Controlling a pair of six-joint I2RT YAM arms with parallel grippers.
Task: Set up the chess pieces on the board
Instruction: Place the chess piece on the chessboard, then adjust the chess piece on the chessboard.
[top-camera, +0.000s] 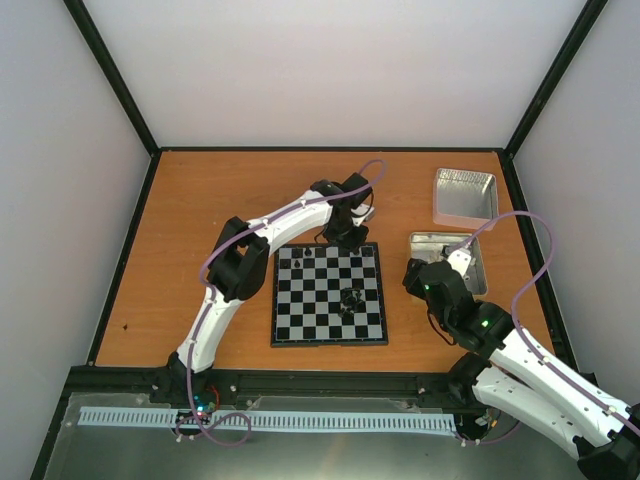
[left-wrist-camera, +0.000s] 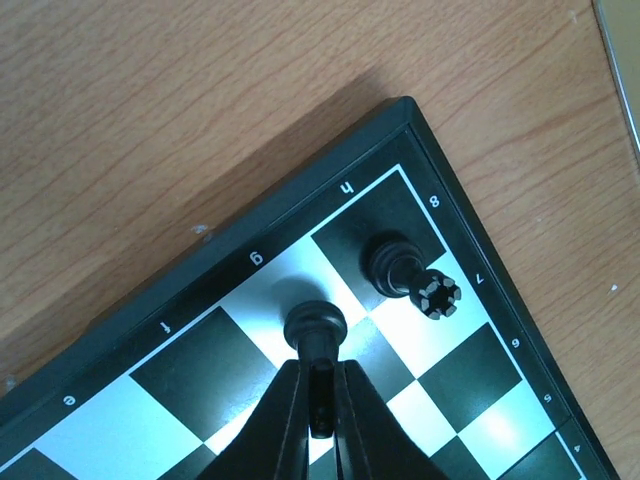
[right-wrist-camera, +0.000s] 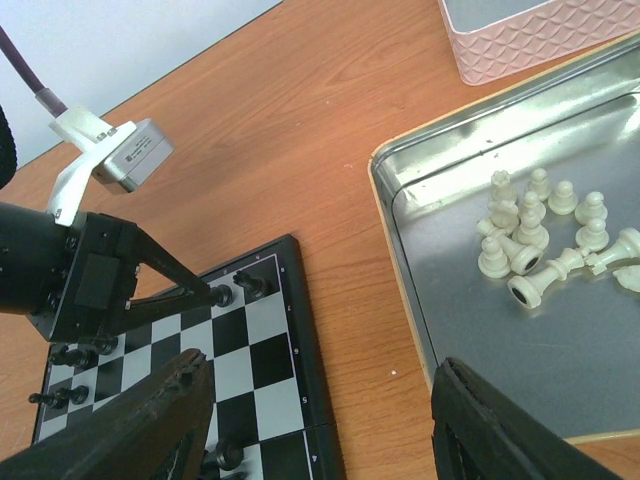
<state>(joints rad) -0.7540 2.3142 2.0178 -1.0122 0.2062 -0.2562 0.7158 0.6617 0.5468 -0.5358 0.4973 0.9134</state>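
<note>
the left end effector (left-wrist-camera: 320, 380) is closed on a black chess piece (left-wrist-camera: 315, 323) at the far row of the board (top-camera: 300, 310), one square left of its far right corner, where a black rook (left-wrist-camera: 405, 272) stands upright. more black pieces (top-camera: 350, 300) cluster right of centre. the right end effector (right-wrist-camera: 320, 420) hangs open over the bench (right-wrist-camera: 330, 180), beside a tin (right-wrist-camera: 470, 330) of cream pieces (right-wrist-camera: 530, 240).

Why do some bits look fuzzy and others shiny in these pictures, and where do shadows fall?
Left wrist view: the left gripper, shut on a chess piece, looks dark and soft, too near the lens; the board throws a soft shadow on the table. Right wrist view: the right gripper is blurred too; the tin shows a pale sheen. Top view: even light, faint shadows.
</note>
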